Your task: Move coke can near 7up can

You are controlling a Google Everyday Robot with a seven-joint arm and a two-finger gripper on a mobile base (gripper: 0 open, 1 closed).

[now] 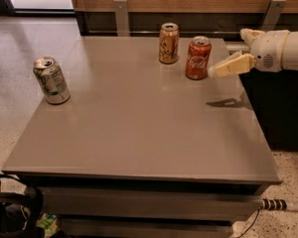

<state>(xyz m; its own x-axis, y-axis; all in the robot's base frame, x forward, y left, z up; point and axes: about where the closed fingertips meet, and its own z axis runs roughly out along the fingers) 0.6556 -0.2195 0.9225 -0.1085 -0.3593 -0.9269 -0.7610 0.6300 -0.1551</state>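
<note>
Red aluminium, white script and a silver top mark the coke can (197, 57), which stands upright on a grey tabletop (139, 143), just beside the claw (227, 52) on its picture-left side. The claw is pale cream on a white arm and reaches in from the right edge, held above the surface. Its shadow (226, 102) falls on the tabletop below it. The claw is spread wide and holds nothing. One finger slants down until its tip is next to the can's side, though contact cannot be confirmed. The other finger sits higher and further back, away from the can. The can is not yet between the two, so this looks like a lining-up approach made before closing.

An orange-gold can (168, 43) stands upright beyond the coke can from the claw, near it but apart. That leaves little spare room on that side for a finger.

The 7up can (51, 80), whitish-silver with green markings and slightly dented, stands well apart from the claw, across the tabletop by the opposite edge. The coke can would likely need carrying across that whole open stretch.
</note>
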